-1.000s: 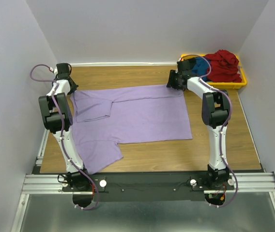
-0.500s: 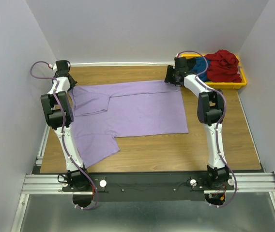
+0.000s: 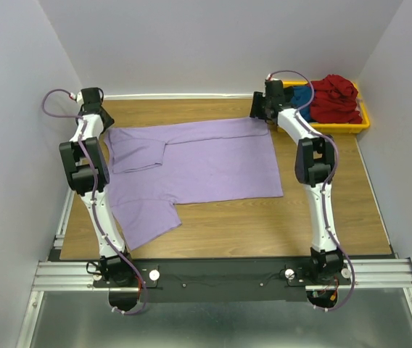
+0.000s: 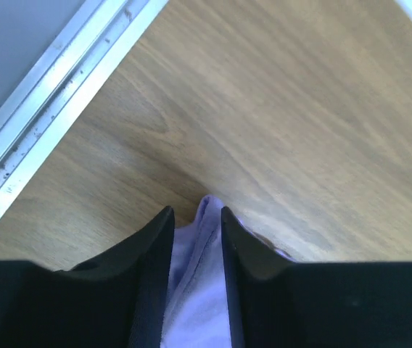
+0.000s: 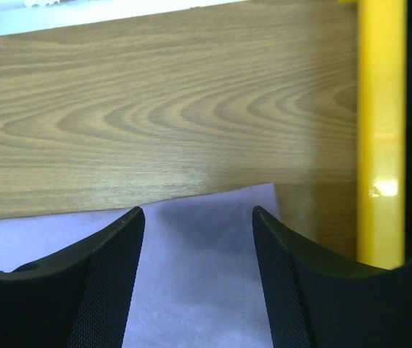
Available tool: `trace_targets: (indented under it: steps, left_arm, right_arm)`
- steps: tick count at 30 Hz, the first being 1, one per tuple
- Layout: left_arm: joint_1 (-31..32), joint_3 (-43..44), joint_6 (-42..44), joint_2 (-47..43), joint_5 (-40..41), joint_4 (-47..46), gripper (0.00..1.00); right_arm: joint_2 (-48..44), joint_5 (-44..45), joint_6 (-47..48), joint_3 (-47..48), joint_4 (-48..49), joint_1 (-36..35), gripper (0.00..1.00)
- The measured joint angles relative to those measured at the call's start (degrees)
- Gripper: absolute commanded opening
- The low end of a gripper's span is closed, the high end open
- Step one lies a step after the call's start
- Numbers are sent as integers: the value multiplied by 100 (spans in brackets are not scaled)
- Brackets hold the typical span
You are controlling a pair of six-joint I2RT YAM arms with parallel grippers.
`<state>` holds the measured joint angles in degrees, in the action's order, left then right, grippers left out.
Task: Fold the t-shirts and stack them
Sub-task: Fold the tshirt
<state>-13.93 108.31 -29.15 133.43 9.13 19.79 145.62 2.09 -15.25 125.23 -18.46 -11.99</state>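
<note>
Change: I am finishing pulling the large lavender-purple soft cloth t-shirt (image 3: 206, 163) back; it is lying closer to the wooden table's (image 3: 322, 217) far edge than a second ago.
Left gripper (image 4: 195, 212): its jaws are parting and letting go of the shirt's far-left corner.
Right gripper (image 5: 199, 214): it is spread wide, holding nothing, above the far-right corner.
Meaning: spreading is looking done and folding is coming next.
Shirt: it is lying flat, with one sleeve tucked inward.

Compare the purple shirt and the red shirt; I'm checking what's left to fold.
The purple shirt lies spread flat on the table; the red shirt sits bunched in the yellow bin. The purple shirt's sleeves show; the red shirt's shape is hidden. Both are plain-coloured cloth.
</note>
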Motion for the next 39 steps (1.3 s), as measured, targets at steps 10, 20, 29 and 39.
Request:
trace_targets:
  steps: [10, 20, 29, 39]
  left_arm:
    - [-31, -713, -157, -1886, -87, -238, 67]
    - [26, -3641, -146, -4750, -96, -164, 66]
    - [59, -5431, 144, -5871, 7, 177, 50]
    - [186, -5838, 157, -4865, -258, -216, 44]
  right_arm:
    - [-1637, -116, 17, -1274, -166, 11, 70]
    - [-4395, -560, -219, -4586, -140, -210, 66]
    - [-4398, -496, -310, -6017, -271, -1080, 65]
    - [-4240, -175, -339, -6004, -234, -1034, 66]
